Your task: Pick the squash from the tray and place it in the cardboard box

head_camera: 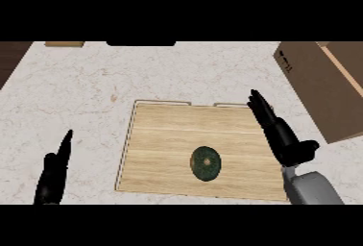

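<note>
On one tray [163,144], one squash [205,163]; both hands open, empty.

The pale, cream-white marble table [85,91], seen steeply from above, carries faint reddish-brown veining that runs loosely across its surface. Its far edge lies beyond the top of the view. Beyond the left edge shows a wedge of dark brown wooden surface [13,55]. At the top of the view, a small tan rectangular block [65,43] sits toward the left, and a flat black rounded shape [141,43] lies near the middle. Light is even and soft, without strong shadows on the stone.
</note>
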{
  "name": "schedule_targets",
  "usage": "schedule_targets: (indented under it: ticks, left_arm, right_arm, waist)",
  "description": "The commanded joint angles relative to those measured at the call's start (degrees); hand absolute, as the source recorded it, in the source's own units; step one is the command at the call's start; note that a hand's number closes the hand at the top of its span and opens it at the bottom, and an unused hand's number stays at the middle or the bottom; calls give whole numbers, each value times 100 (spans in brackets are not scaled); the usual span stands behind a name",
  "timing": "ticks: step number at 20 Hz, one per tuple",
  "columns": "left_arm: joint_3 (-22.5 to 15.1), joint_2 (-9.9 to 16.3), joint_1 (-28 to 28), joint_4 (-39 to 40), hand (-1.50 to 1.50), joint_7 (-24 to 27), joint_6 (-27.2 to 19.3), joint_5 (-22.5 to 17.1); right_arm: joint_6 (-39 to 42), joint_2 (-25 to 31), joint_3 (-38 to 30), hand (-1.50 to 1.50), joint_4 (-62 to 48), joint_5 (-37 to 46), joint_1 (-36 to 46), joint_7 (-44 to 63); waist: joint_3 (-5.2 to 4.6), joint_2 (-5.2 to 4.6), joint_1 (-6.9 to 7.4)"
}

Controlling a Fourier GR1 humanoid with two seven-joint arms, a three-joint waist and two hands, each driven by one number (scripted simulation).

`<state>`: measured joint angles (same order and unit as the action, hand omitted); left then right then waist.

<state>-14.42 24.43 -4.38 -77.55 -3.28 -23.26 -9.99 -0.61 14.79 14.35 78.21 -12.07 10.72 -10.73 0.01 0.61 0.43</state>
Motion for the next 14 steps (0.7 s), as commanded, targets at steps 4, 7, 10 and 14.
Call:
schedule_targets:
  ticks: [4, 7, 10, 14]
  left_arm:
    - [260, 202, -918, -1728, 0, -327, -393, -183]
    - [166, 589, -1743, -1870, 0, -443, -344, 27]
    - [260, 339, -2088, -2590, 0, -367, -578, -239]
    - [267, 257, -2501, -2995, 0, -321, -745, -299]
  right_arm:
    - [-443, 239, 187, 150, 868, 825, 294, -155]
    - [-521, 1566, 443, 150, 766, 2411, 765, -63]
    - [-1474, 738, 133, 150, 874, 2109, 226, 261]
    - [-1832, 956, 317, -150, 1231, 2838, 228, 96]
  waist:
    - [-34, 79, -403]
    - [-288, 421, -461]
    - [-72, 162, -847]
    - [-76, 169, -925]
